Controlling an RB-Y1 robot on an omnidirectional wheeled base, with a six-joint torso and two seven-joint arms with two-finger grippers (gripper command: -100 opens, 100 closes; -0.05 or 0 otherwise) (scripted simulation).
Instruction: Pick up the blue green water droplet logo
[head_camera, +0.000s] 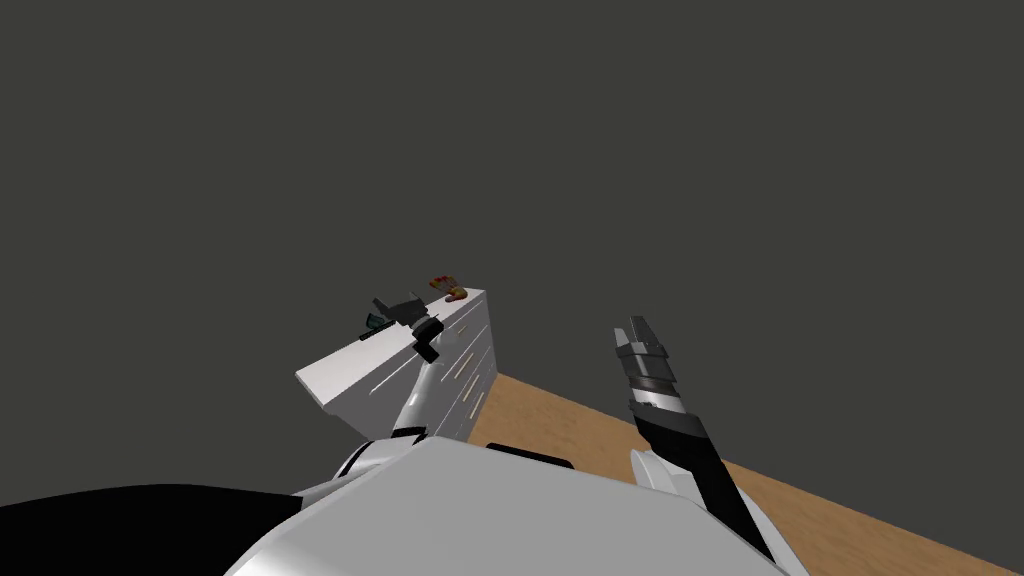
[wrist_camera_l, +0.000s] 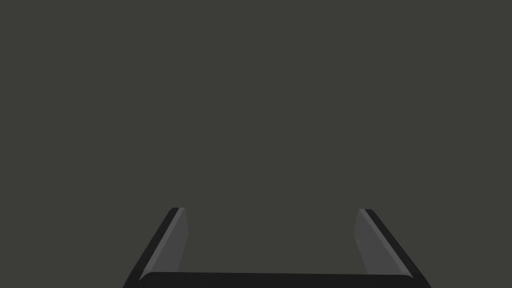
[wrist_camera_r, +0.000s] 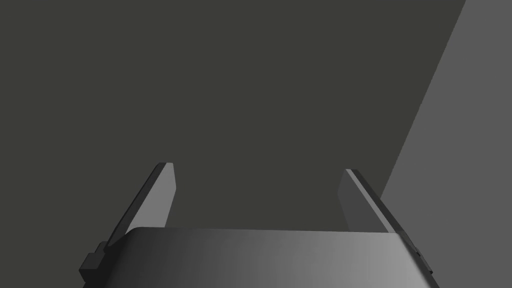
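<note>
Directly ahead, a white chest of drawers (head_camera: 345, 368) was observed against a dark grey wall (head_camera: 500, 120), standing on a wooden floor (head_camera: 560, 420). A small blue-green item (head_camera: 376, 320), taken to be the droplet logo, was noted on the chest's top, near the edge away from the drawer fronts. Its shape was too small to be confirmed. The left tool (head_camera: 393, 305) was found over the chest's top, just beside that item; contact could not be determined. Its fingers (wrist_camera_l: 172, 240) were recorded standing apart, open. A red and yellow object (head_camera: 448, 287) was seen at the top's far end. The right tool (head_camera: 637, 328) was held raised to the right, well apart from the chest, its fingers (wrist_camera_r: 160, 200) likewise spread open.
</note>
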